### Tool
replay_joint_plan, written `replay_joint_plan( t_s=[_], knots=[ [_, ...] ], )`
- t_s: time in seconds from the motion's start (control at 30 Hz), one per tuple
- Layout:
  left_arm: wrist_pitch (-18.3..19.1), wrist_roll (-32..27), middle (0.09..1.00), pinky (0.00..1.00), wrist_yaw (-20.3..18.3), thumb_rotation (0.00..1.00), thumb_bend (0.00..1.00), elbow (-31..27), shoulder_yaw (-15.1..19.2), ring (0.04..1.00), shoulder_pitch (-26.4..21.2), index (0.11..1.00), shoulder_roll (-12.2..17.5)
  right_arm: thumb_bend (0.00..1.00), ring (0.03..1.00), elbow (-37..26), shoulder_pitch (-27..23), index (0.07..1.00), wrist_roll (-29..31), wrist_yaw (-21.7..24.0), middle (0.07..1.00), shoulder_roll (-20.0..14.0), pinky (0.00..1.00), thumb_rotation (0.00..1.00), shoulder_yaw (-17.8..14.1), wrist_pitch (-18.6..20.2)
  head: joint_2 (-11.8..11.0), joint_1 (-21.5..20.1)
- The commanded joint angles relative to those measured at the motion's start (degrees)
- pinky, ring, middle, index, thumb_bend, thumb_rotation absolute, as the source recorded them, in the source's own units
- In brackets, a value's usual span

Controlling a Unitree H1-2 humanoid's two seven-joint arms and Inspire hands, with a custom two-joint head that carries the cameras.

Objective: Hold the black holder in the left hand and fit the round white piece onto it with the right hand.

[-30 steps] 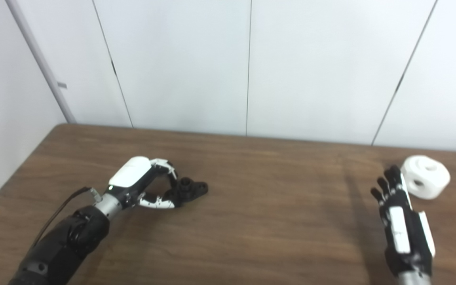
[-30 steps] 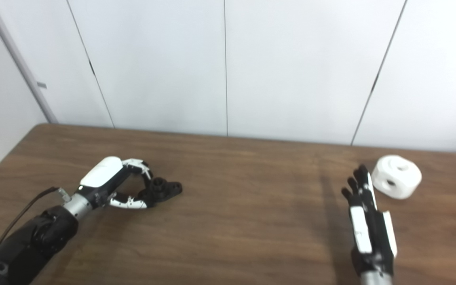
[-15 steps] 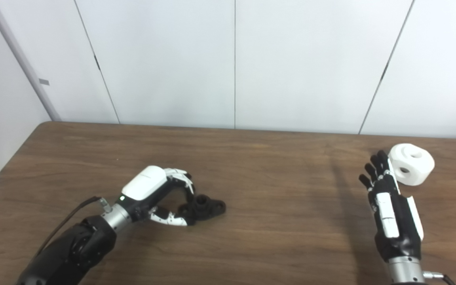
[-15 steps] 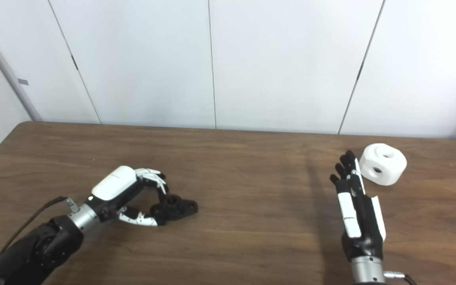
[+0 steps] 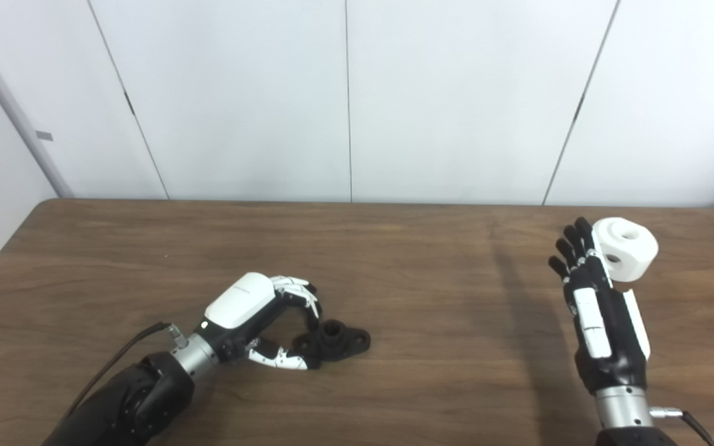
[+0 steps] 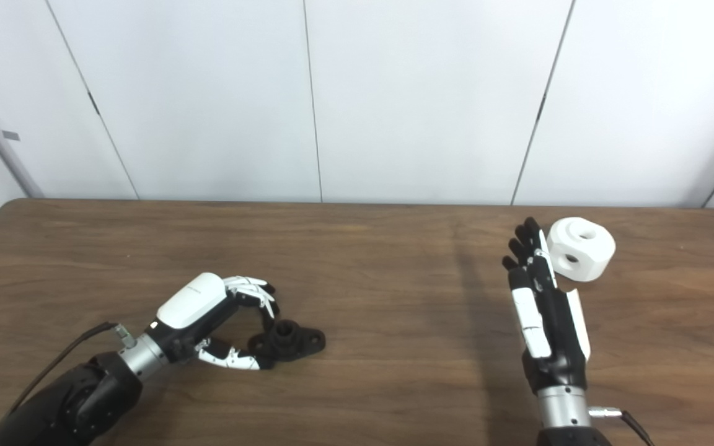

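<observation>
In the left eye view only the right hand's pickup is still to come: the left hand (image 5: 251,316), lower centre-left, curls its fingers and thumb about the near end of the small black plastic holder (image 5: 334,342) lying on the brown wooden table (image 5: 425,291), and has already moved it. In the right eye view the right hand (image 6: 543,316), fingers straight and apart, stands just beside the round white piece with holes (image 6: 582,248) at right; next it must wrap that piece. Nothing lies between.
</observation>
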Motion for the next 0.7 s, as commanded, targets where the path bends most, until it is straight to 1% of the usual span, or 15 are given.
replay_joint_plan(
  t_s=[0.0,0.1,0.2,0.27,0.4,0.53,0.67],
  knots=[
    [-1.33,0.69,0.662,0.81,-0.79,0.04,0.52,-0.61,-2.22,0.808,-0.82,0.484,-0.59,0.51,0.967,-2.33,-1.32,0.981,-0.19,-0.22,0.98,0.11,0.93,0.86,-0.11,-1.16,0.05,-0.39],
    [-1.33,-0.02,0.656,0.82,-0.33,0.04,0.52,-0.6,-2.77,0.814,-0.99,0.483,-0.76,0.5,0.964,-2.04,-1.38,0.976,-0.53,-0.16,0.976,-0.09,0.92,0.86,-0.06,-2.27,0.22,-0.79],
    [-1.33,-1.67,0.652,0.83,-1.23,0.05,0.52,-1.31,-2.76,0.818,-0.71,0.483,-0.96,0.5,0.964,-2.23,-1.39,0.972,-0.56,-0.15,0.974,0.04,0.92,0.86,0.05,-2.68,0.52,-1.68],
    [-1.32,-2.47,0.653,0.84,-2.07,0.05,0.52,-1.88,-2.76,0.822,-0.42,0.483,-1.03,0.5,0.958,-2.59,-1.4,0.97,-0.71,-0.23,0.971,0.18,0.91,0.86,0.14,-2.39,0.75,-2.15],
    [-1.33,-3.2,0.653,0.83,-2.37,0.05,0.52,-2.47,-2.92,0.823,-0.03,0.483,-1.3,0.52,0.953,-3.1,-1.47,0.969,-1.31,-0.48,0.967,0.43,0.91,0.87,0.28,-1.72,1.15,-3.38],
    [-1.32,-4.53,0.655,0.83,-4.5,0.05,0.52,-3.43,-3.01,0.824,-0.09,0.483,-1.26,0.53,0.956,-3.63,-1.85,0.967,-1.91,-0.54,0.965,0.62,0.92,0.88,0.47,-1.09,1.58,-5.08],
    [-1.32,-5.24,0.66,0.84,-5.75,0.05,0.52,-3.83,-3.63,0.826,-0.32,0.483,-1.04,0.52,0.948,-4.12,-2.15,0.958,-3.11,-1.2,0.957,1.03,0.9,0.88,0.72,-1.06,1.77,-6.33]
  ],
)
